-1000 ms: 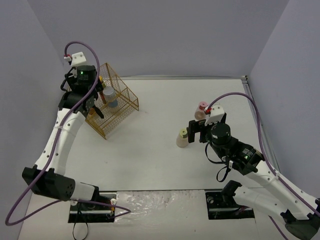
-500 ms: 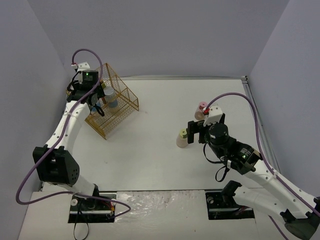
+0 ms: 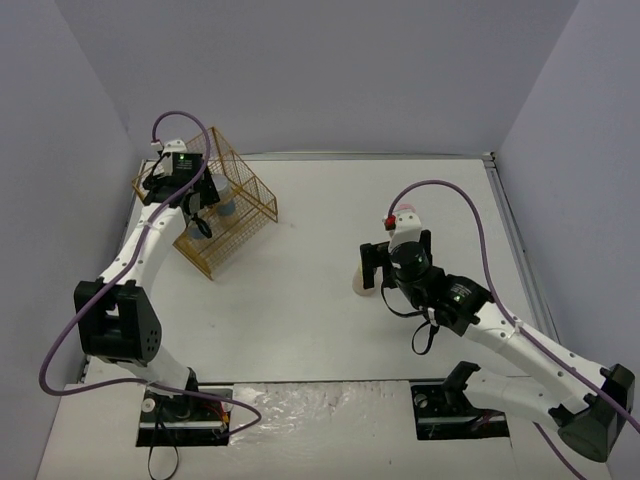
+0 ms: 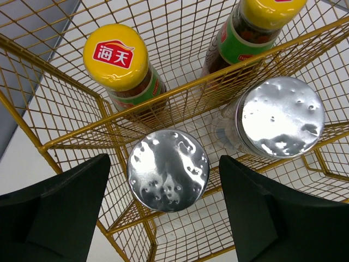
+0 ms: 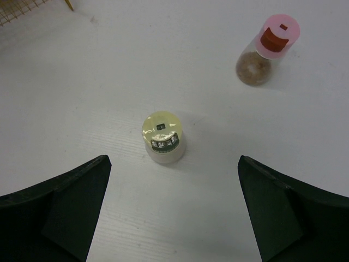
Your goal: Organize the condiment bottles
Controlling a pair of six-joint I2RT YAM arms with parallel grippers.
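- Table (image 3: 300, 190): a broad bare surface lies between the basket and the two loose bottles, so there is ample room to carry a bottle across.
- Gold wire basket (image 3: 232, 243): it sits at the far left, close to the left wall (image 3: 60, 150), so room on that side is tight. Four bottles stand inside.
- Left gripper (image 4: 163, 159): it is above the basket with jaws spread either side of a silver-lidded bottle (image 4: 168, 170). A gap shows at each side and nothing is pinched. Judged step: letting go. Recommended: rise straight up, clear of the wires, before swinging away.
- Right gripper (image 5: 172, 159): jaws are spread wide and empty, hovering over the pale green-capped bottle (image 5: 162, 136), which stands on the table right of centre. Recommended: centre on the cap, descend, and close on the body beneath it.
- Yellow-capped bottles (image 4: 115, 57): two, upright, across a basket cross-wire from the silver pair.
- Second silver-lidded bottle (image 4: 279, 117): just beside the first.
- Pink-capped bottle (image 5: 272, 43): upright, farther back and to the right of the green one, and apart from it. Knock risk judged low.
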